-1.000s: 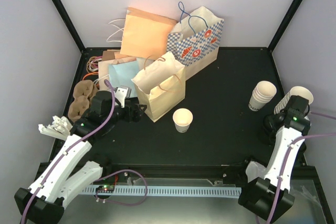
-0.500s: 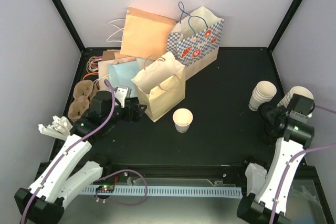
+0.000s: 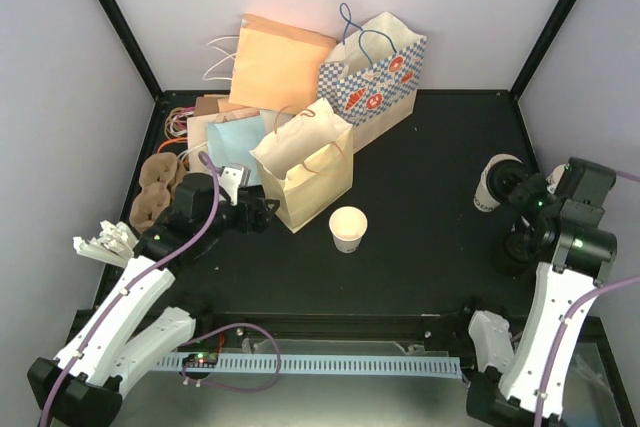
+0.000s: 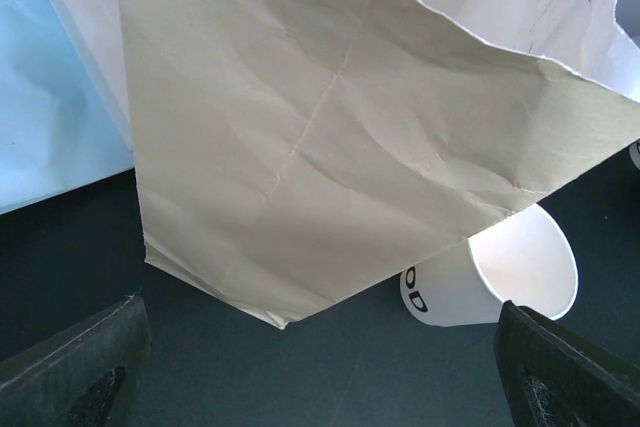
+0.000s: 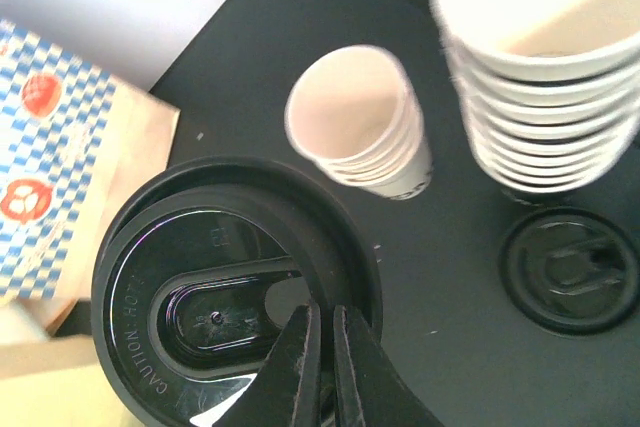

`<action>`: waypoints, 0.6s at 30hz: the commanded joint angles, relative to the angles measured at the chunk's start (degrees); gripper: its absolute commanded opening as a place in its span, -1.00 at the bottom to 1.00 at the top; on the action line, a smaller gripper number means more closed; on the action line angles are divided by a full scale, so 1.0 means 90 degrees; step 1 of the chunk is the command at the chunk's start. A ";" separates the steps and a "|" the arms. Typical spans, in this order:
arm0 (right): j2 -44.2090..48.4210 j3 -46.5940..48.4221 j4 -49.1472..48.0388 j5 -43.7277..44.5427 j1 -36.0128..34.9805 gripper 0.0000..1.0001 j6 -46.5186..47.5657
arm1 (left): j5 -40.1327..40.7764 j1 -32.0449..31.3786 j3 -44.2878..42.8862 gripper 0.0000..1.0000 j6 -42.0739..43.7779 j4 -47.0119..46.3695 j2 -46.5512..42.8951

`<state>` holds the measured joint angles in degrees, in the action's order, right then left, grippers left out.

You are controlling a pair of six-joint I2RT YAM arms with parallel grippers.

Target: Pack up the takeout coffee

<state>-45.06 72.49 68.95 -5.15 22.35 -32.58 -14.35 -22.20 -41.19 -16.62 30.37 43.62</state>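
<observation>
No cup with a lid on it shows, so the takeout coffee is out of view. A lone lidless cream cup (image 3: 348, 227) (image 4: 500, 277) stands beside the cream paper bag (image 3: 305, 172) (image 4: 330, 127). My left gripper (image 3: 262, 215) (image 4: 320, 367) is open at the bag's lower left corner, holding nothing, with the cup just off its right finger. Raised at the right, my right gripper (image 3: 510, 185) (image 5: 327, 312) is shut on the rim of a black round lid (image 5: 215, 297), which hangs over the left cup stack.
Two stacks of lidless cups (image 5: 365, 122) (image 5: 545, 77) stand at the right, with a loose black lid (image 5: 570, 267) on the table below them. At the back are a blue-checked bag (image 3: 375, 77), an orange bag (image 3: 280, 62) and a pale blue bag (image 3: 235, 137). Brown cup carriers (image 3: 155, 192) lie at the left.
The right arm has swung up and forward, carrying the black lid from beside the cup stacks to above the left stack. The left arm has not moved.
</observation>
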 commanded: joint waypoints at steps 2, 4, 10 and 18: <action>-0.0621 0.0341 -0.0557 -0.0516 -0.0825 -0.97 0.0271 | -0.0257 0.0015 -0.0078 0.92 -0.0051 -0.0133 -0.0012; -0.0893 0.0480 -0.0729 -0.0418 -0.1516 -0.97 0.0220 | -0.0446 0.0015 -0.0090 0.92 -0.0080 -0.0193 -0.0030; -0.1873 0.0668 -0.1034 0.0066 -0.3471 -0.97 0.0221 | -0.1336 -0.0026 0.0032 0.90 -0.0404 -0.0607 -0.0066; -0.2519 0.0043 -0.1449 0.0434 -0.5057 -0.97 0.0494 | -0.1316 -0.1199 0.0377 0.86 -0.1212 -0.1607 0.0209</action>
<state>-67.07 75.42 58.50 -3.81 -18.63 -30.06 -25.78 -27.33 -38.35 -22.74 22.83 43.66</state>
